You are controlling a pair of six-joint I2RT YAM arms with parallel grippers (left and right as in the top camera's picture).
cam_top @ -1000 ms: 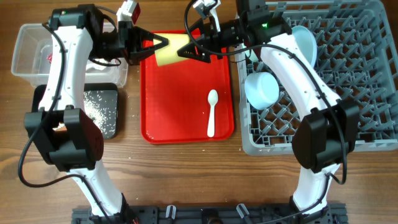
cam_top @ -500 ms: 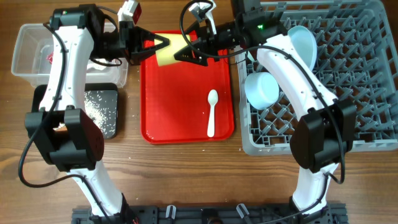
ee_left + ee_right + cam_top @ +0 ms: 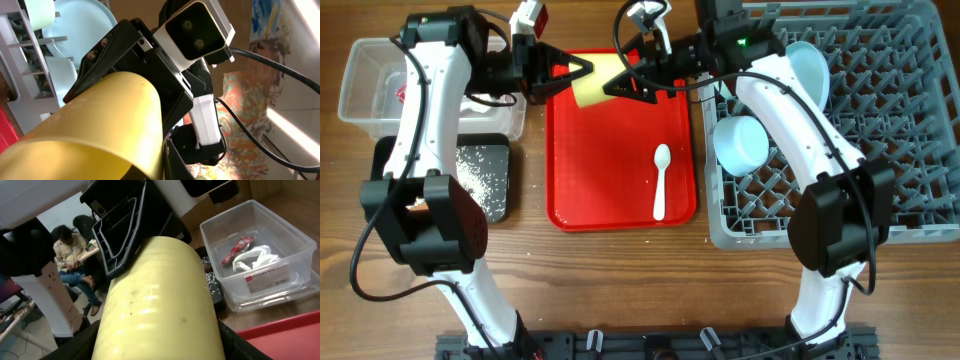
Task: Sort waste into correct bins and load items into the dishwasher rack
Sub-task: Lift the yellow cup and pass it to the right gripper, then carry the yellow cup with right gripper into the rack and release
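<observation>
The small yellow cup (image 3: 592,82) hangs above the far edge of the red tray, between both grippers. My left gripper (image 3: 572,78) is shut on its left end, and the cup fills the left wrist view (image 3: 100,130). My right gripper (image 3: 618,84) reaches in from the right with a finger pressed on each side of the cup (image 3: 160,300). The white spoon (image 3: 660,180) lies on the red tray. A pale blue bowl (image 3: 742,143) and a pale blue dish (image 3: 807,66) stand in the grey dishwasher rack (image 3: 890,150).
The clear tub (image 3: 365,75) at far left holds the red wrapper (image 3: 239,247) and the white tissue (image 3: 257,257). The black tray (image 3: 500,200) in front of it holds rice grains (image 3: 475,172). The red tray (image 3: 610,190) lies between the bins and the rack.
My right gripper is still where it was, with its fingers flanking the cup. The left gripper and the cup have stayed in place.
</observation>
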